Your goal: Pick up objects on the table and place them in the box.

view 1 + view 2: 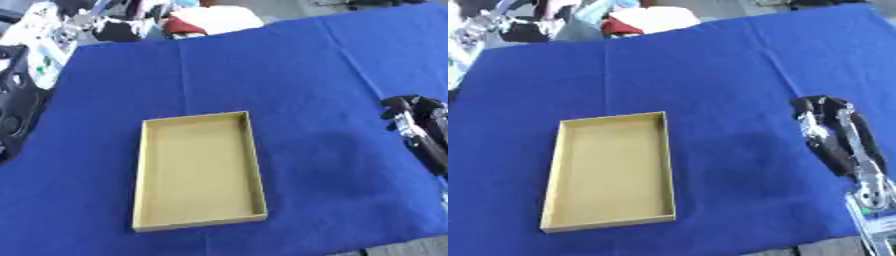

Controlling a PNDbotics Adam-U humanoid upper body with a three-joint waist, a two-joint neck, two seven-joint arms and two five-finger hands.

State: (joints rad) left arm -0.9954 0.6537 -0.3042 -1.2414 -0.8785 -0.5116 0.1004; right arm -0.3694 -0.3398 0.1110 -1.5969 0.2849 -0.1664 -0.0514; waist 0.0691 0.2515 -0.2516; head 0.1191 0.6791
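Observation:
A shallow tan cardboard box lies open on the blue tablecloth, slightly left of centre, and nothing is inside it. I see no loose object on the cloth. My right hand hangs over the cloth at the right edge, well clear of the box. Its fingers are relaxed with the tips bent slightly toward the far side, and it holds nothing. A black part with round holes at the left edge looks like my left hand or arm.
The blue cloth covers the whole table, with its front edge at the lower right. Clutter in white, red and black lies beyond the far edge. The white parts at the far left are my left hand and wrist.

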